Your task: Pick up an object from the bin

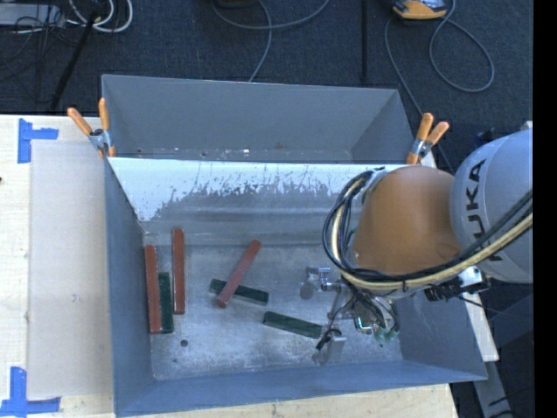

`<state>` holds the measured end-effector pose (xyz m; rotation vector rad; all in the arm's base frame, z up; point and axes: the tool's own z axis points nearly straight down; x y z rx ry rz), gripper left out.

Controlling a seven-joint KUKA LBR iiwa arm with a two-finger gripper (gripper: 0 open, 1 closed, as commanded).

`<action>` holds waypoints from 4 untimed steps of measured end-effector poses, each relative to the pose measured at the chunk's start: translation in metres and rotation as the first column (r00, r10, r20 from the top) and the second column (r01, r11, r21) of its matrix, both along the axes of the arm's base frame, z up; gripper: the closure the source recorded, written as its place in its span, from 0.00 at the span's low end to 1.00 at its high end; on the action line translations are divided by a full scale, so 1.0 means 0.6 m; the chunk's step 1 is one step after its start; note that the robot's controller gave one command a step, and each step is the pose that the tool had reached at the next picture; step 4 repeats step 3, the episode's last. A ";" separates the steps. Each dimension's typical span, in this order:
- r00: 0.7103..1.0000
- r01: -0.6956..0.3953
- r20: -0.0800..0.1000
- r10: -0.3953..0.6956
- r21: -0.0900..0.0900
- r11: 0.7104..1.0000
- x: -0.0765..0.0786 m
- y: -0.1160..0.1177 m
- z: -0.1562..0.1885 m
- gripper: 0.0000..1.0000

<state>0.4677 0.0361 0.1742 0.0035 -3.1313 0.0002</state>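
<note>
Dark green bar (pixel 293 324) lies flat, just left of gripper (pixel 333 338). Long axis left-right, right end slightly lower. Gripper state: cannot tell.

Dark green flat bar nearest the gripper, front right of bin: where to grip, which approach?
Probably mid-length on the dark green flat bar, clamped across its narrow width, coming from above: it lies flat on the grey metal bin floor, both long edges free.
</note>
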 end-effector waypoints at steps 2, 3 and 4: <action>0.937 -0.349 0.011 0.349 0.001 0.937 0.105 -0.046 -0.174 1.00; 0.947 -0.320 0.017 0.320 -0.002 0.947 0.050 -0.060 0.048 1.00; 0.947 -0.320 0.017 0.320 -0.002 0.947 0.050 -0.060 0.048 1.00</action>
